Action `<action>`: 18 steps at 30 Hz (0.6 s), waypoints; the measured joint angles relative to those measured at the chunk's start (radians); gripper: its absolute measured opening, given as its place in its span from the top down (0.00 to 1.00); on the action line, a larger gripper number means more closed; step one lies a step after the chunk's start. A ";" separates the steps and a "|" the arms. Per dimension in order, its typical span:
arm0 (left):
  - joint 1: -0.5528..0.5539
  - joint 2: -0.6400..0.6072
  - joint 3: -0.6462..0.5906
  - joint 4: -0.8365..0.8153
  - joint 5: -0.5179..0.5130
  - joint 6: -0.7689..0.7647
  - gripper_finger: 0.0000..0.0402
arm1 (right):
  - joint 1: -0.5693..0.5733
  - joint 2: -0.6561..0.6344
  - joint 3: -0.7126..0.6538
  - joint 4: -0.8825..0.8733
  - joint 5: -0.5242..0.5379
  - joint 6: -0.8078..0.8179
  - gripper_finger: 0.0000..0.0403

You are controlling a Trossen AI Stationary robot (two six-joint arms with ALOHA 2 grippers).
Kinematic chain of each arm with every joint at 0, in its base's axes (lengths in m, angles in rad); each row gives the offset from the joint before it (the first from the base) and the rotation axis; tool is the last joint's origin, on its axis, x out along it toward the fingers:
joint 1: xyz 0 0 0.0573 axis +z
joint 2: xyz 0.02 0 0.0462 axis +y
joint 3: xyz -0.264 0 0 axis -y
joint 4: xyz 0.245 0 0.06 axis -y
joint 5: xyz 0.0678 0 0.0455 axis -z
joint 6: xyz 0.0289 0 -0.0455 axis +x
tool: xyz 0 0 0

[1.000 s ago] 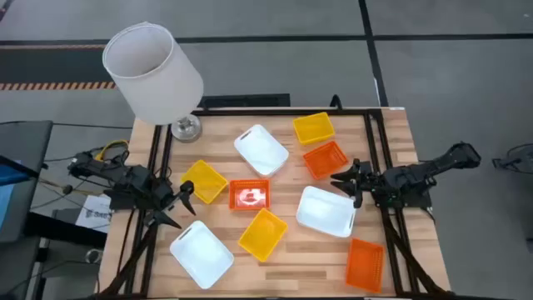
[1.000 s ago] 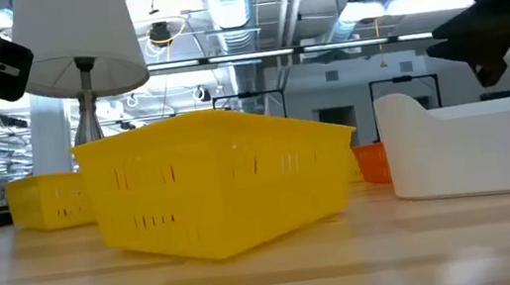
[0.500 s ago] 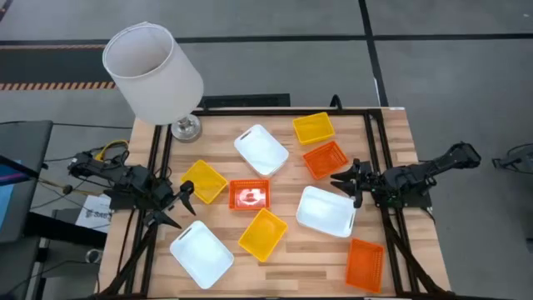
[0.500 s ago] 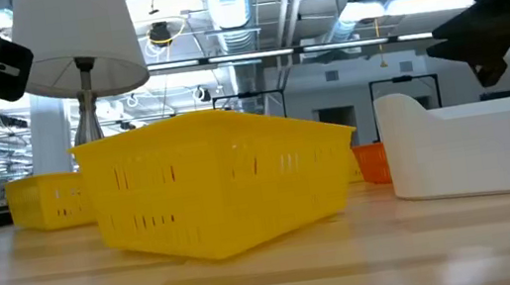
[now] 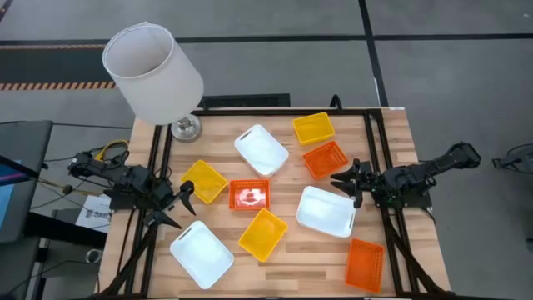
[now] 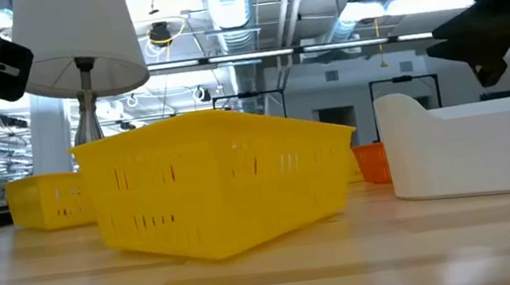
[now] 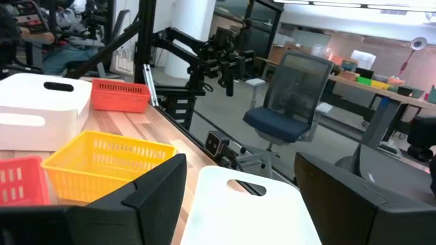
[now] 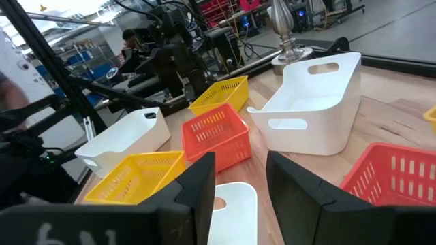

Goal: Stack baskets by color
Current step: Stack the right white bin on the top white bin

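Three white baskets (image 5: 261, 150) (image 5: 326, 211) (image 5: 201, 253), three yellow baskets (image 5: 313, 127) (image 5: 204, 181) (image 5: 263, 234) and three orange baskets (image 5: 325, 158) (image 5: 249, 195) (image 5: 364, 263) sit apart on their bottoms on the wooden table (image 5: 391, 133). My left gripper (image 5: 183, 207) hovers open and level at the left edge, between a yellow basket and the near white basket (image 7: 242, 211). My right gripper (image 5: 346, 187) hovers open and level at the right edge, over the far corner of a white basket (image 8: 231, 204). Neither holds anything.
A lamp with a large white shade (image 5: 152, 73) stands on its metal base (image 5: 186, 128) at the table's far left corner. Black frame rails (image 5: 376, 142) run along the table's sides. In the low view a yellow basket (image 6: 211, 184) fills the foreground.
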 joint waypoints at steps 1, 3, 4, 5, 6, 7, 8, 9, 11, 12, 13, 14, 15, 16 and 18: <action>0.000 0.000 0.000 0.000 0.000 0.000 0.35 | 0.000 0.000 0.000 0.000 0.000 0.000 0.62; 0.000 0.000 0.000 0.000 0.000 0.000 0.35 | 0.000 0.000 0.000 0.000 0.000 0.000 0.61; 0.000 0.000 0.000 0.000 0.000 0.000 0.35 | 0.000 0.000 0.000 0.000 0.000 0.000 0.61; 0.000 0.000 0.000 0.000 0.000 0.000 0.35 | 0.000 0.000 0.000 0.000 0.000 0.000 0.61; 0.000 0.000 0.000 0.000 0.000 0.000 0.35 | 0.000 0.000 0.000 0.000 0.000 0.000 0.61; 0.000 0.000 0.000 0.000 0.000 0.000 0.35 | 0.000 0.000 0.000 0.000 0.000 0.000 0.61; 0.000 0.000 0.000 0.000 0.000 0.000 0.35 | 0.000 0.000 0.000 0.000 0.000 0.000 0.61; 0.000 0.000 0.000 0.000 0.000 0.003 0.35 | 0.000 0.000 0.000 0.000 0.000 0.000 0.61; 0.000 0.000 0.000 0.000 -0.038 0.108 0.35 | 0.000 0.000 0.000 0.000 0.000 0.000 0.61; 0.000 0.000 0.000 -0.001 -0.078 0.194 0.35 | 0.000 0.000 0.000 0.000 0.000 0.000 0.62; 0.000 0.000 0.000 -0.003 -0.122 0.277 0.35 | 0.000 0.000 0.000 0.000 0.000 0.000 0.62; 0.000 0.000 -0.001 -0.005 -0.168 0.354 0.35 | 0.000 0.000 0.000 0.000 0.000 0.000 0.62; 0.000 0.000 -0.001 -0.006 -0.212 0.423 0.35 | 0.000 0.000 0.000 0.000 0.000 0.000 0.62; 0.000 0.000 -0.001 -0.009 -0.254 0.479 0.35 | 0.000 0.000 0.000 0.000 0.000 0.000 0.62; 0.000 0.000 -0.002 -0.014 -0.336 0.556 0.35 | 0.000 0.000 0.000 0.000 0.000 0.000 0.62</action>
